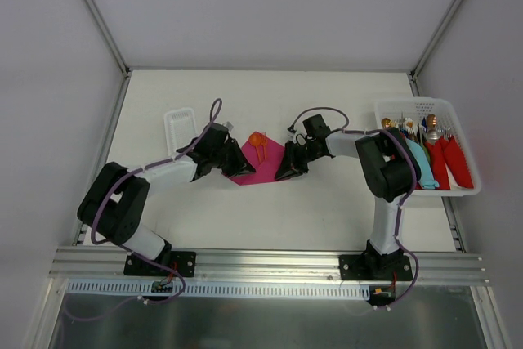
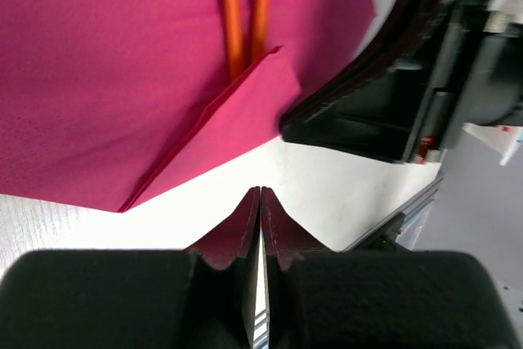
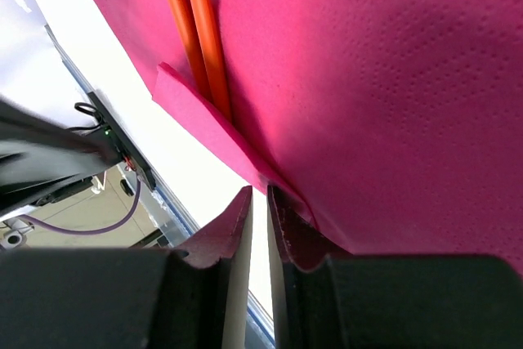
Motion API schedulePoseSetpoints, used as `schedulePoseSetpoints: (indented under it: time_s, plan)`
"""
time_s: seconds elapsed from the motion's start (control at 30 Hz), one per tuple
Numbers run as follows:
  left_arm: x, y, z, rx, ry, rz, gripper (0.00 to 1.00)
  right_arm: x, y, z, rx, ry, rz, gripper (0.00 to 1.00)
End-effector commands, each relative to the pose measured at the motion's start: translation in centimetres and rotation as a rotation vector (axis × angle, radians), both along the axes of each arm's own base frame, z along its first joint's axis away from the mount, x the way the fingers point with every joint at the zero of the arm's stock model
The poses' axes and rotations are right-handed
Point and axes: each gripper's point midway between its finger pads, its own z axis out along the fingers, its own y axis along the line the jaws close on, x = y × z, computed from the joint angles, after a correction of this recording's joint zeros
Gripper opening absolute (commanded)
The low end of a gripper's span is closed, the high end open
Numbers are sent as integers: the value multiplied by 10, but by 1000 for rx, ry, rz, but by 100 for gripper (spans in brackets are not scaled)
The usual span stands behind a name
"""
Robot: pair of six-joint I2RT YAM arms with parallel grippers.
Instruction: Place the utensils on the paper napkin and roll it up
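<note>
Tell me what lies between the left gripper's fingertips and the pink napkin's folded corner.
Nothing but bare white table lies between the shut left gripper and the folded corner of the paper napkin. The left wrist view shows this.

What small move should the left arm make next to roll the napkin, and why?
Probably open the left gripper and lower it onto the folded corner of the paper napkin. Its jaws are shut on nothing, just short of that flap, which already covers the ends of the orange utensil handles; the rest lies flat.
</note>
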Motion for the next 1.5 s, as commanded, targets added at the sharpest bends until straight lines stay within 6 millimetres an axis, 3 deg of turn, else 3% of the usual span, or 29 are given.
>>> schedulePoseSetpoints:
  time_s: [0.0, 0.43, 0.67, 0.83, 1.23, 1.47]
  plan:
    - [1, -4, -14, 19, 48, 20, 2, -3, -16, -27, -117, 3, 5, 17]
    - [-11, -3, -60, 64, 207, 56, 0, -5, -17, -21, -118, -17, 20, 17]
    - [-23, 3, -78, 84, 275, 78, 0, 4, -10, 10, -103, -122, 44, 17]
    - [-25, 4, -79, 86, 279, 74, 0, 12, -8, 17, -129, -173, 53, 17]
    - [-27, 5, -76, 88, 273, 76, 0, 14, -5, -1, -152, -141, 52, 17]
    - [-4, -2, -35, 57, 106, 39, 0, 5, -13, -7, -182, -135, 84, 16]
